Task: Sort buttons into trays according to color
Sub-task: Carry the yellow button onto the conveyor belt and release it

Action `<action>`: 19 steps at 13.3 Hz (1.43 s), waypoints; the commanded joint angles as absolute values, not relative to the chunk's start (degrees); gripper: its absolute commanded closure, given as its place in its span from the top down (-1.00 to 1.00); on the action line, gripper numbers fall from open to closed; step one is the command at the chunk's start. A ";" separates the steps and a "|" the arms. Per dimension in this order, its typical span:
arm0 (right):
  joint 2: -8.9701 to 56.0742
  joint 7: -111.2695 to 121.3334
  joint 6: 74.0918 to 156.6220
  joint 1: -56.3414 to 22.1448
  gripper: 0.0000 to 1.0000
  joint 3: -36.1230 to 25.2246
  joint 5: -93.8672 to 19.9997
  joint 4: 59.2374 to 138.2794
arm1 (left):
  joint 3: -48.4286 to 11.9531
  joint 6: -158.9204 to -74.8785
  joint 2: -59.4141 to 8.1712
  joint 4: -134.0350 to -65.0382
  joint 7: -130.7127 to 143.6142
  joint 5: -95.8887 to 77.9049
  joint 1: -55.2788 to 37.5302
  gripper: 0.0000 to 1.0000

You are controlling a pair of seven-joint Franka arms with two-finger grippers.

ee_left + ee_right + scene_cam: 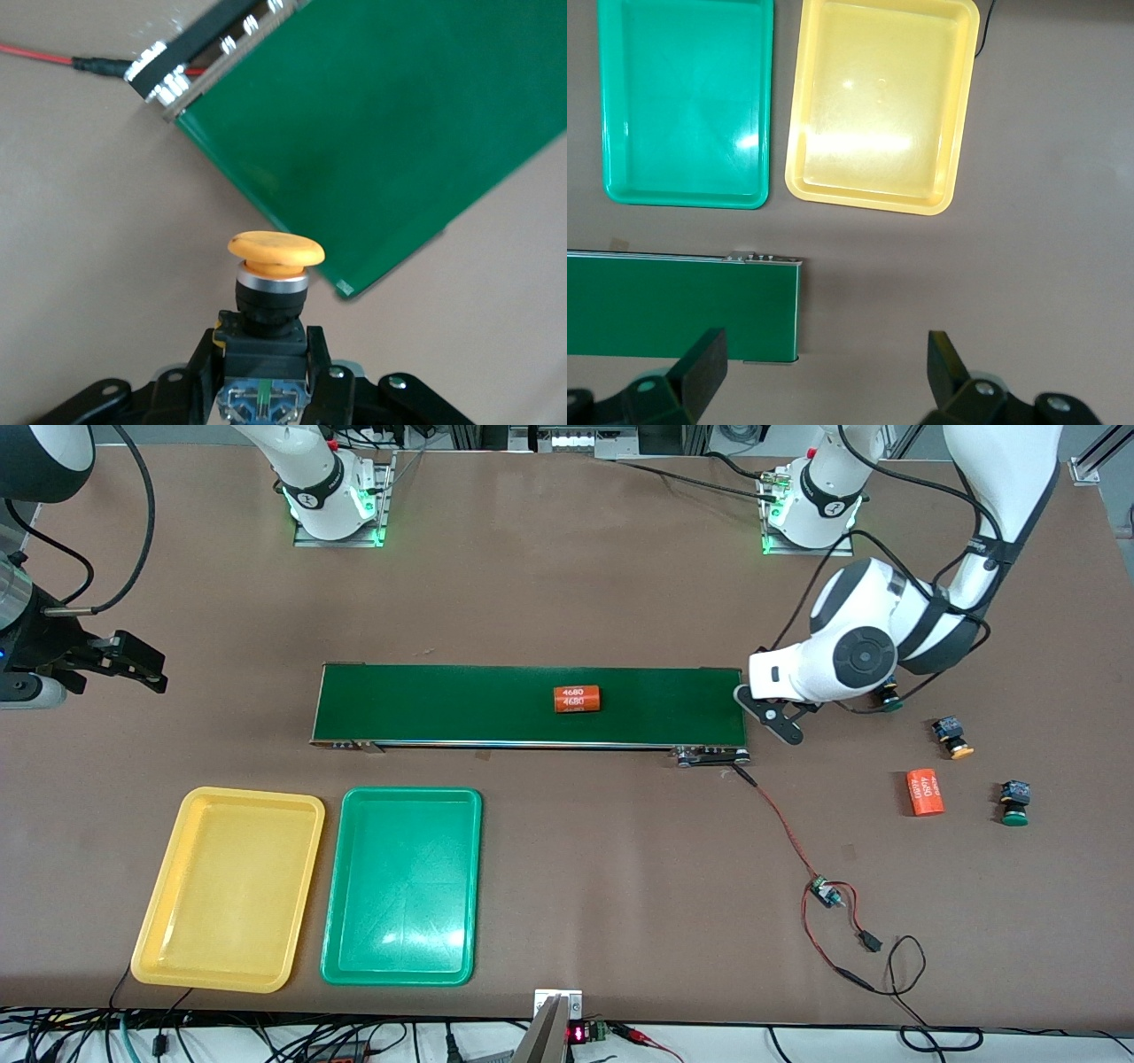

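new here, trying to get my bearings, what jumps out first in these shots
The yellow tray and green tray lie side by side, nearer the front camera than the conveyor belt. The left end effector grips an orange-capped button at the belt's end.

Both orange cylinders, on the belt (577,699) and the table (925,793), read "4680".

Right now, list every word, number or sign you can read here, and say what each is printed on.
"4680", printed twice: on the orange cylinder lying on the conveyor belt.
"4680", printed twice: on the second orange cylinder lying on the table toward the left arm's end.
Red digits on the small display at the table's near edge: too small to read.
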State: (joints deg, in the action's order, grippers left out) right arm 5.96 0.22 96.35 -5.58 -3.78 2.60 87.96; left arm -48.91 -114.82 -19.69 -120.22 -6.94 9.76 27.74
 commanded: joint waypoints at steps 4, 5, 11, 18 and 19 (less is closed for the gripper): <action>4.92 0.44 94.40 -5.71 1.00 -3.52 2.64 87.63 | -51.59 -116.71 -21.53 -117.25 12.82 5.19 25.68 -0.70; 5.36 0.35 94.31 -6.06 1.00 -3.43 2.90 87.71 | -51.59 -116.89 -22.23 -116.90 16.49 5.10 24.53 -0.70; 5.19 -0.09 91.58 -5.89 1.00 -3.43 2.55 87.71 | -46.78 -118.64 -29.27 -110.39 31.38 6.24 15.57 -0.68; 5.71 1.85 90.88 -5.98 1.00 -3.34 2.46 87.80 | -40.26 -120.33 -29.71 -110.48 33.23 6.24 10.10 0.99; 6.15 1.85 90.88 -6.15 1.00 -3.25 2.46 87.80 | -40.34 -119.28 -29.36 -110.04 33.48 6.24 10.37 1.00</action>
State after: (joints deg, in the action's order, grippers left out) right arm 5.70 1.02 91.53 -6.09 -3.54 2.60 88.04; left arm -41.08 -121.43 -29.94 -111.64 33.00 5.84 10.52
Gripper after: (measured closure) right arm 0.000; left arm 0.423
